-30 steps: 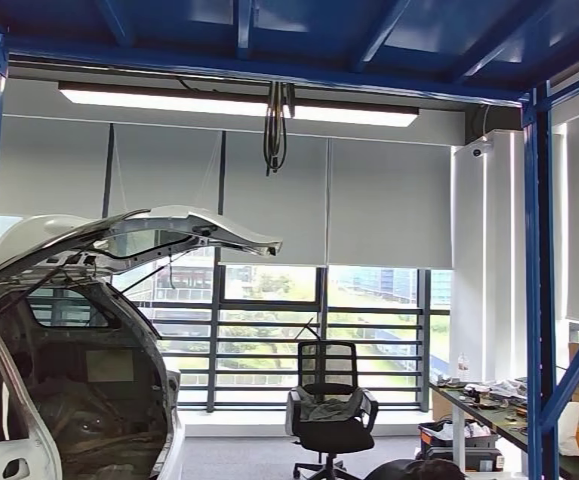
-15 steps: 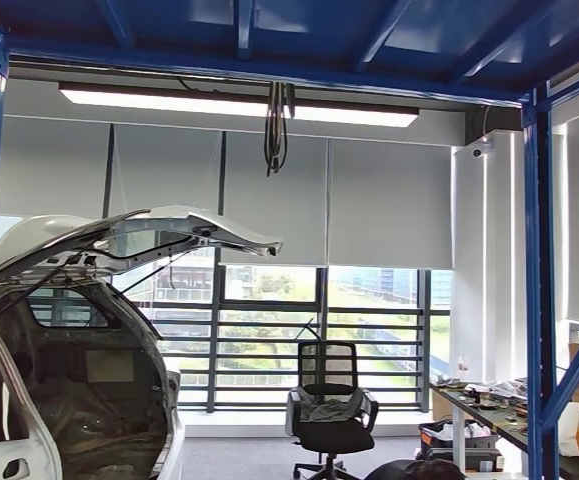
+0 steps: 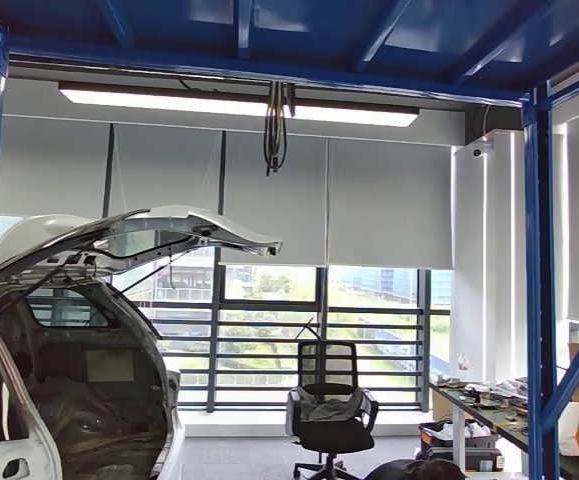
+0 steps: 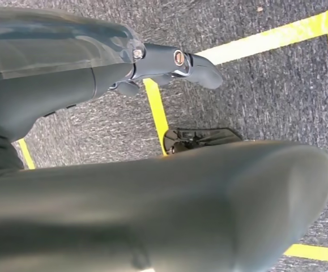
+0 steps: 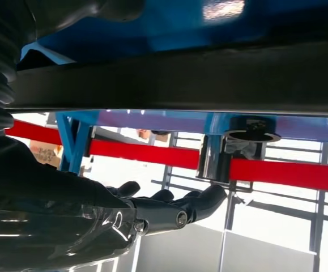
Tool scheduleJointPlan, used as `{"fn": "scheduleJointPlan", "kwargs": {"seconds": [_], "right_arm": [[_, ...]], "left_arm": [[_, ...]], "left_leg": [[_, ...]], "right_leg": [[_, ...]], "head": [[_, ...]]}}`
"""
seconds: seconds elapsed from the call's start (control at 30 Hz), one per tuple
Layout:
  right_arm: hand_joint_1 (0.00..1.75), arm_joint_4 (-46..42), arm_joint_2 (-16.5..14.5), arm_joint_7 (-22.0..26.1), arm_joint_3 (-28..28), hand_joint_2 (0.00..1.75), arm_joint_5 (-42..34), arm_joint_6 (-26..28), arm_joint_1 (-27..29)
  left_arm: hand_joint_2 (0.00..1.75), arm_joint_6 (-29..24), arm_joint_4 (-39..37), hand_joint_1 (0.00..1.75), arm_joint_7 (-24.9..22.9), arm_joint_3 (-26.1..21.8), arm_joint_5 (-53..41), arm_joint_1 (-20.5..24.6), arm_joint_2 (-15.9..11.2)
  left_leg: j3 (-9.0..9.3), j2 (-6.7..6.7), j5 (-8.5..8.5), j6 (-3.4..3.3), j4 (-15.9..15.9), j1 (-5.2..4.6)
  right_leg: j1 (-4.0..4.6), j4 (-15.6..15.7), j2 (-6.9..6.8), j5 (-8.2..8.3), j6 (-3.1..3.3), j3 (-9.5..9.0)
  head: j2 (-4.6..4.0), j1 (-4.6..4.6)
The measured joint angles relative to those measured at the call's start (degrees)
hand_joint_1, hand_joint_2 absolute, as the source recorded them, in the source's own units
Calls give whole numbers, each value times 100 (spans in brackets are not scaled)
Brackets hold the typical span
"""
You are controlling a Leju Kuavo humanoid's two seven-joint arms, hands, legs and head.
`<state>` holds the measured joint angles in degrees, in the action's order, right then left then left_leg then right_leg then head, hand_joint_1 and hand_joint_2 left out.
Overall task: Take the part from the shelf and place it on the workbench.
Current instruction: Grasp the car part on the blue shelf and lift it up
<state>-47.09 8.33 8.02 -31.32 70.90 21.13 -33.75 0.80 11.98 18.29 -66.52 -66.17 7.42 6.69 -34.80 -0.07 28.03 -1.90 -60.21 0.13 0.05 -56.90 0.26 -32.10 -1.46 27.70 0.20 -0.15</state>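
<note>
Car at lower left, chair at lower centre, desk at lower right.
The car (image 3: 75, 340) has its hatch (image 3: 142, 232) raised; windows (image 3: 271, 330) stand behind the chair (image 3: 331, 410); the desk (image 3: 497, 415) sits beside the frame post (image 3: 540, 280).

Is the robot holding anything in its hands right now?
No. The left hand hangs over the carpet with nothing in it, and the right hand is stretched out flat and empty near a red bar.

The blue frame (image 3: 539, 280) looks like painted metal with a slight sheen. The white car body (image 3: 82, 240) is glossy, the office chair (image 3: 330, 400) has a mesh back. The floor (image 4: 281, 85) seems rough grey carpet under smooth yellow tape (image 4: 264, 38).
</note>
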Motion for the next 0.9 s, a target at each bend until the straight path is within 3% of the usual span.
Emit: {"fn": "scheduleJointPlan", "kwargs": {"seconds": [0.07, 0.1, 0.77, 0.9], "right_arm": [[161, 21, -21, 25, -21, 175, -88, -67, -24], [175, 30, -27, 37, -33, 175, -130, -103, -32], [175, 49, 108, 20, -129, 175, -491, -213, 41], [175, 37, 147, 4, -139, 175, -490, -189, 96]], "left_arm": [[0, -15, 0, 0, 6, 3, 0, 4, 4], [0, -30, 0, 0, 15, 6, -1, 4, 8], [0, -271, 0, 0, 243, 227, -119, 3, 28], [175, -229, 0, 0, 314, 271, -115, 3, 29]], "left_leg": [[0, 0, 0, 0, 0, 0], [0, 0, 0, 0, 0, 0], [0, 0, 0, 0, 0, 0], [0, 0, 0, 0, 0, 0]], "right_leg": [[0, 0, 0, 0, 0, 0], [0, 0, 0, 0, 0, 0], [0, 0, 0, 0, 0, 3], [0, 0, 0, 0, 0, 2]], "head": [[0, 0], [0, 0], [0, 0], [0, 0]]}}
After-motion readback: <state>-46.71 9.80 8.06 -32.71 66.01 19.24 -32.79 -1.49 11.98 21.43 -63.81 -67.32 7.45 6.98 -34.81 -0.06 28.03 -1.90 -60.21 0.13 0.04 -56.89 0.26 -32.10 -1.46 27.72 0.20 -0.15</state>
